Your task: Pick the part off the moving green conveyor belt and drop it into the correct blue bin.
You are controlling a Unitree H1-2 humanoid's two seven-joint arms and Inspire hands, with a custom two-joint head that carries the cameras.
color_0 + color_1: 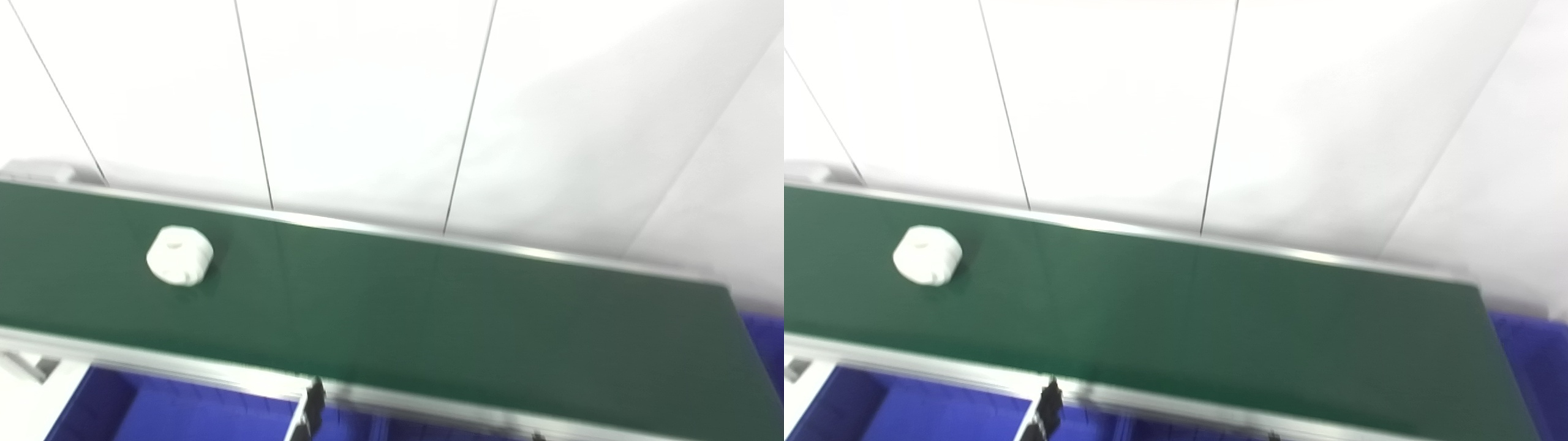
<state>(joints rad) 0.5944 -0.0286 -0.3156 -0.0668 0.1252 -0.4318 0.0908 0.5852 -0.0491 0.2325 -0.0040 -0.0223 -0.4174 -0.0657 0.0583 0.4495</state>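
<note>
A white, roundish faceted part (179, 255) lies on the green conveyor belt (429, 306) near its left end, also seen in the right eye view as the part (928, 255). The belt runs across the picture from upper left to lower right with silver rails along both edges. Black fingertips of a hand show at the bottom edge. Both pictures are blurred.
Blue bins (184, 410) sit below the belt's near rail, behind a light robot finger with a black tip (313, 398). Another blue bin (765, 343) shows past the belt's right end. A white panelled wall (367, 104) stands behind the belt.
</note>
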